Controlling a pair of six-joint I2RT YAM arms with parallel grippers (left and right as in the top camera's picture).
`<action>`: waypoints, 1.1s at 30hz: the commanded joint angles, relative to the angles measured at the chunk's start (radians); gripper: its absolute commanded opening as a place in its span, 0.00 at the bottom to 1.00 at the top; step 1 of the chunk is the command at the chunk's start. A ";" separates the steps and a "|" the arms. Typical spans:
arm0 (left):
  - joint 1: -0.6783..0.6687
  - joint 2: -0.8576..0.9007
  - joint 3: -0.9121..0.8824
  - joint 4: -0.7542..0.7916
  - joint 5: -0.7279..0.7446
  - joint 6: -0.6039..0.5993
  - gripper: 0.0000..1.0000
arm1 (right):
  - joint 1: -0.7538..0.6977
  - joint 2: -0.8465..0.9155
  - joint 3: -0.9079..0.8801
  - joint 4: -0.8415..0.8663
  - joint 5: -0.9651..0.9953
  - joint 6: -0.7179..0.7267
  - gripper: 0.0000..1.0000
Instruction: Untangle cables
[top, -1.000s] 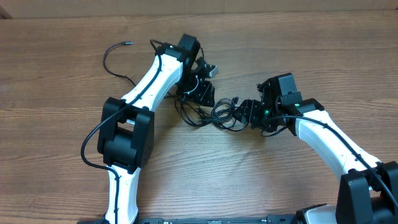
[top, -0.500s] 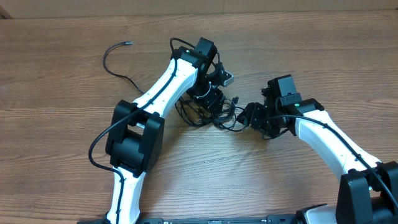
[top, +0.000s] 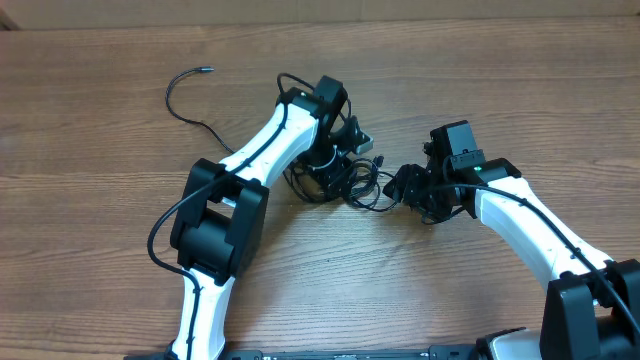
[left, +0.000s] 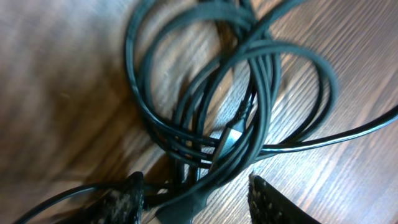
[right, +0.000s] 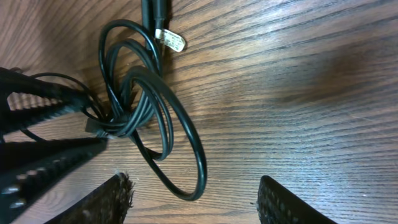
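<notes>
The left gripper (left: 196, 202) has its fingers spread, with cable strands lying loose between them. The right gripper (right: 199, 199) gapes over the brown wooden table (right: 298, 74), holding nothing. The cables (top: 350, 185) sit knotted mid-table between the two grippers, with one strand trailing off far left.

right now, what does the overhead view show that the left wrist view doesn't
Only overhead: the white left arm, the white right arm, the right gripper, and a loose black strand trailing up-left. Only left wrist: a small silvery plug buried among the loops. Both: the knot of thin black cables on the wooden table, at the left gripper.
</notes>
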 joint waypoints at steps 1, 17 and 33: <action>-0.016 -0.002 -0.048 0.012 -0.003 0.030 0.53 | 0.003 0.003 0.029 0.002 0.011 0.007 0.63; -0.021 -0.003 -0.037 -0.019 0.006 0.006 0.04 | 0.003 0.003 0.029 0.002 0.011 0.007 0.63; -0.017 -0.002 0.068 -0.027 0.002 -0.054 0.44 | 0.003 0.003 0.029 -0.002 0.011 0.007 0.63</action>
